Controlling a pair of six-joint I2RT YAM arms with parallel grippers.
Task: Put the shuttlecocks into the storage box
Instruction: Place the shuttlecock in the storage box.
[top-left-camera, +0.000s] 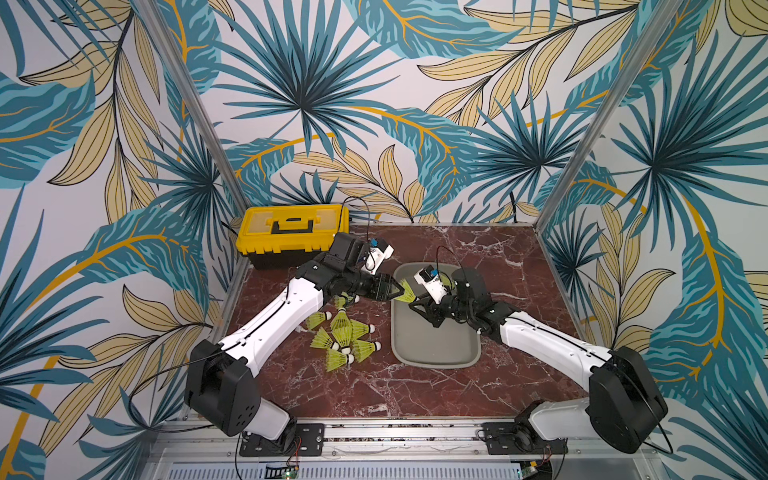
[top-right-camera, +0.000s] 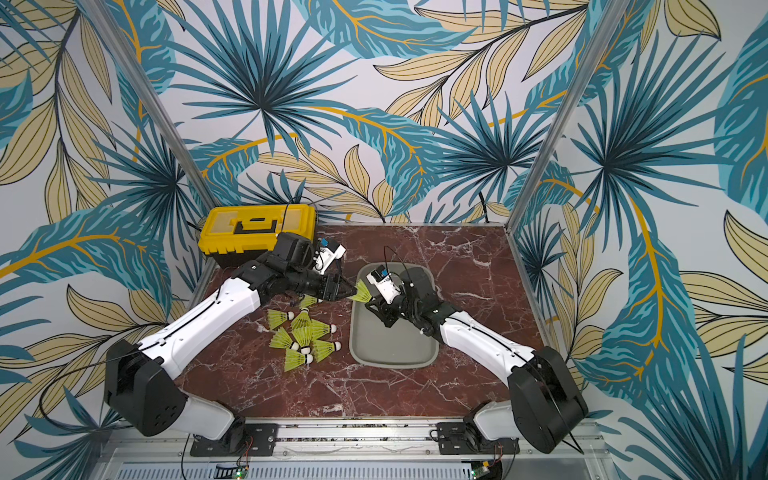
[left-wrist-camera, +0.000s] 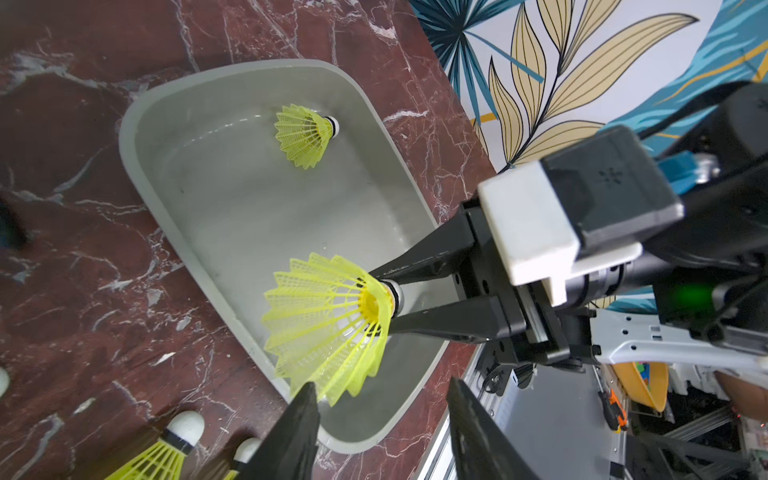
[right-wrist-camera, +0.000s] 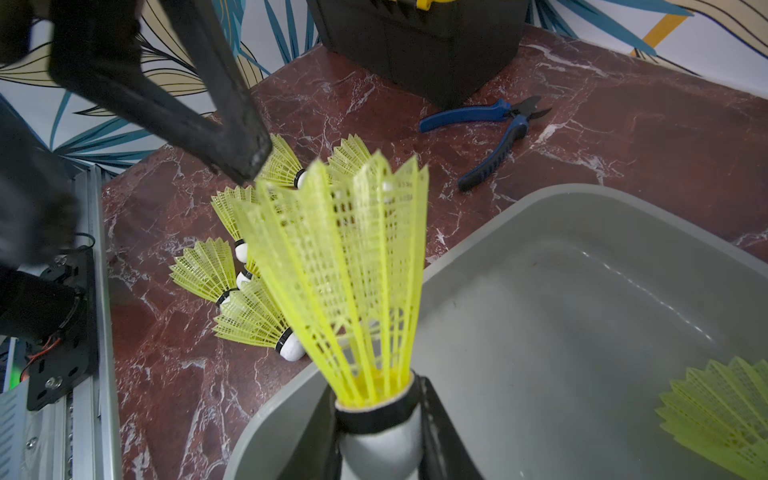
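Shuttlecocks (top-left-camera: 340, 336): heap on the tabletop (top-left-camera: 415, 395), left of the storage box (top-left-camera: 436, 353); lone shuttlecock (left-wrist-camera: 305, 135) inside it.
Left tool (left-wrist-camera: 381, 384): jaws apart beside the skirt; might snag it.
Right tool (right-wrist-camera: 376, 415): clamped on the tip of the held shuttlecock (right-wrist-camera: 345, 266), above the box rim; an early release could drop it outside.

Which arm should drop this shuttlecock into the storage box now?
Right. The right gripper is shut on the shuttlecock at its white tip, above the storage box near its rim. The left gripper stands open beside the skirt, holding nothing.
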